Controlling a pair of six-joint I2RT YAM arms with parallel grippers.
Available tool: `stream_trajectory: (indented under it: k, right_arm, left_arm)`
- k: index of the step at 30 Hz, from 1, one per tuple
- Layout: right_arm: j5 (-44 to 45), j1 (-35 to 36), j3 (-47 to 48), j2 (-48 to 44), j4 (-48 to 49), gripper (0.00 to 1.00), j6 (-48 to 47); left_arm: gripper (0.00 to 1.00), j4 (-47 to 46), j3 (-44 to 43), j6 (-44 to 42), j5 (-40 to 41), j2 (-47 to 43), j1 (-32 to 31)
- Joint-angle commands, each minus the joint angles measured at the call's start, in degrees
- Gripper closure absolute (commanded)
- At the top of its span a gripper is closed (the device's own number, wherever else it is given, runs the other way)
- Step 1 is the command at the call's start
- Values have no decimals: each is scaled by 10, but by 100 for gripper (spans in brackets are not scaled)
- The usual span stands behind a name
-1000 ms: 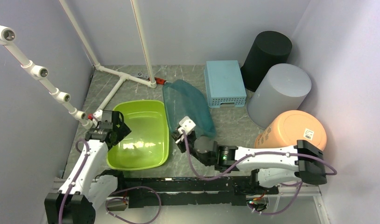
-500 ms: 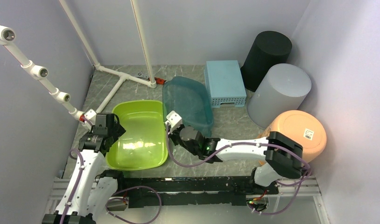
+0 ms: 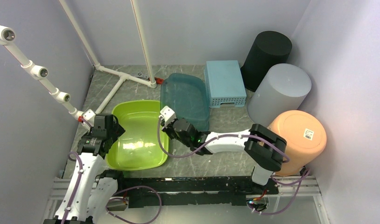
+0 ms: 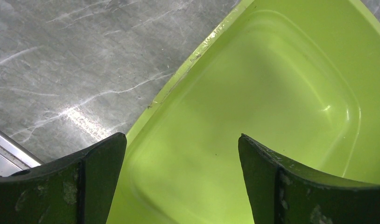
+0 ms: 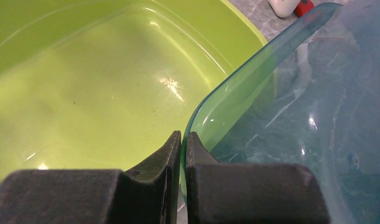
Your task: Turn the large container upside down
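R gripper [image 5: 181, 140] pinched shut on the thin rim of the teal tub [image 5: 295, 107], jaws nearly touching. Tub sits mid-table, tilted, gripped side raised, just beside R rim of the lime tub [image 3: 137, 135]. L gripper [image 4: 180, 144] wide open, holding nothing, above lime tub's L rim. Far R, orange bucket [image 3: 291, 128] upside down w/ white sticker [image 3: 308, 134]; print too small to read.
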State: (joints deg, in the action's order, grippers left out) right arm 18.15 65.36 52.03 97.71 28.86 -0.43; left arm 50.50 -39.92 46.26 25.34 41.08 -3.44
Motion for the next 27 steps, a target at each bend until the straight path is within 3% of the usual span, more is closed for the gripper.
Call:
stream_trajectory:
  k: [1,6,17,27]
  right_arm:
    - [-93,-23,28,-10,35,100,-25]
    - [-109,-31,30,-7,23,100,-28]
    - [-29,-76,77,54,21,100,-8]
    - [-98,-114,130,113,2,100,-59]
  left_arm:
    - [5,-1,-9,5,13,-9,3]
    - [5,-9,-4,4,13,-11,2]
    - [5,-19,6,4,-2,-11,3]
    - [5,-12,7,9,2,-17,2]
